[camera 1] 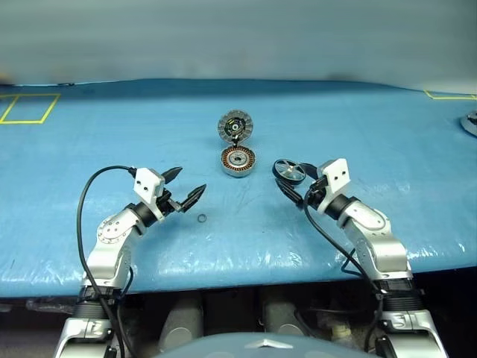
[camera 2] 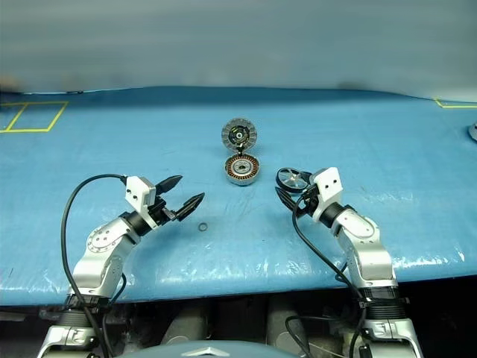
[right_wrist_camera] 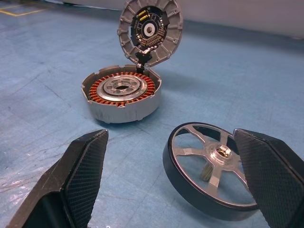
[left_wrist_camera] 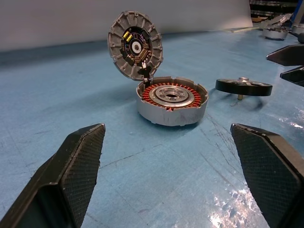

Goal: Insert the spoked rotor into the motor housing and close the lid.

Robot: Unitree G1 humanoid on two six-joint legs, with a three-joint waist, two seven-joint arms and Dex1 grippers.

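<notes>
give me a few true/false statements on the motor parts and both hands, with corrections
1. The lid stands open above the motor housing. True.
2. The spoked rotor already sits inside the housing. False: it lies on the blue table, beside the housing.
3. The right hand is open, right by the rotor. True.
4. The left hand is shut on the small O-ring. False: it is open and empty; the ring lies on the table.
5. Copper-coloured windings show inside the housing. True.
</notes>
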